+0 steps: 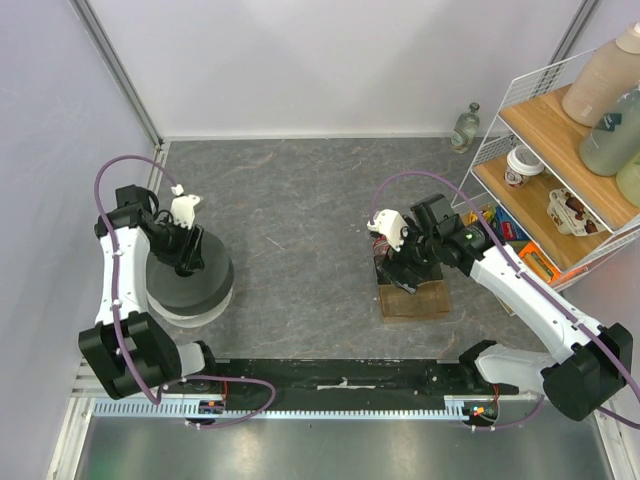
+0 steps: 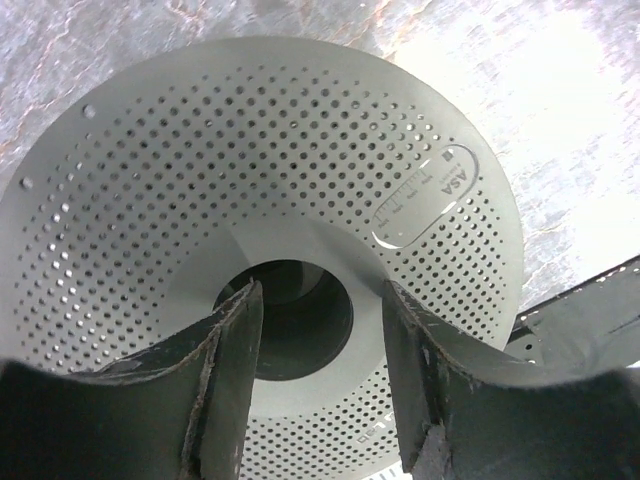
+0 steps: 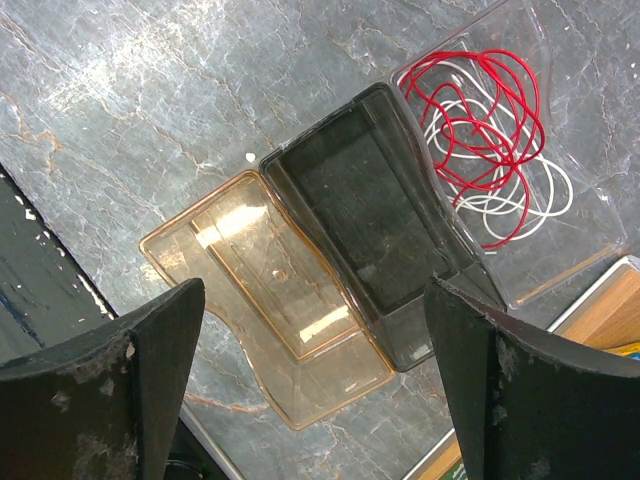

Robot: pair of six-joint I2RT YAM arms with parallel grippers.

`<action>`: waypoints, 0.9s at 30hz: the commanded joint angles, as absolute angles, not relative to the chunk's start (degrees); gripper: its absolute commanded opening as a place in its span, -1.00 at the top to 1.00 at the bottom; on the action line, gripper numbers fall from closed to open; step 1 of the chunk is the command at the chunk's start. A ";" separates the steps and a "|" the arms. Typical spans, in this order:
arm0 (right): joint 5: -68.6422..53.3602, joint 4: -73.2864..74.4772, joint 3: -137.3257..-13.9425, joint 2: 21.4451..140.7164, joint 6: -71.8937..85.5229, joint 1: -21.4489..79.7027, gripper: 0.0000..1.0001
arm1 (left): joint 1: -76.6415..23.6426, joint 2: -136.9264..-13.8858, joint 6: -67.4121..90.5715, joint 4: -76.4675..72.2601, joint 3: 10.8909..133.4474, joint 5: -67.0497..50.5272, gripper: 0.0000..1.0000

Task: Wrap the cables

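Over the trays (image 3: 250,260): right gripper (image 3: 312,300) wide, empty; left gripper (image 2: 322,295) parted above spool (image 2: 200,150).
Pickup pending, I judge; next, pinch red wire (image 3: 475,120).

White left arm (image 1: 113,272) and right arm (image 1: 525,290), chunky black joints, purple hoses (image 1: 430,172) trailing along them, scuffed black claw fingers (image 3: 130,380).

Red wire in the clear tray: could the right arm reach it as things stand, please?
Probably yes: the wire lies uncovered in its tray, just past the open right fingers.
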State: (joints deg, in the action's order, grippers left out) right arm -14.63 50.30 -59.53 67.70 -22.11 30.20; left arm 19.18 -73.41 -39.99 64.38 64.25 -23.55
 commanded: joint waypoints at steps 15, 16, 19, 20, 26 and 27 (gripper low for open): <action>-13.09 50.45 -61.52 68.99 -23.20 30.15 -0.96 | 1.94 -81.47 -29.71 61.35 62.58 -22.94 -0.05; -12.92 50.45 -61.52 68.99 -23.20 30.06 -0.96 | 0.80 -82.26 -29.01 61.09 62.49 -22.77 -0.06; -12.66 50.62 -61.61 68.91 -23.20 30.15 -0.96 | -4.82 -84.46 -26.81 59.86 62.05 -21.89 -0.11; -12.57 50.45 -61.52 68.99 -23.29 30.06 -0.96 | -6.49 -85.25 -25.68 58.90 61.79 -20.58 -0.12; -11.34 50.71 -61.35 68.64 -23.29 30.06 -0.96 | -13.43 -89.55 -23.38 57.39 63.19 -20.83 -0.16; -11.08 50.71 -61.26 68.56 -23.20 30.15 -0.96 | -14.84 -90.52 -22.94 57.39 63.72 -21.44 -0.17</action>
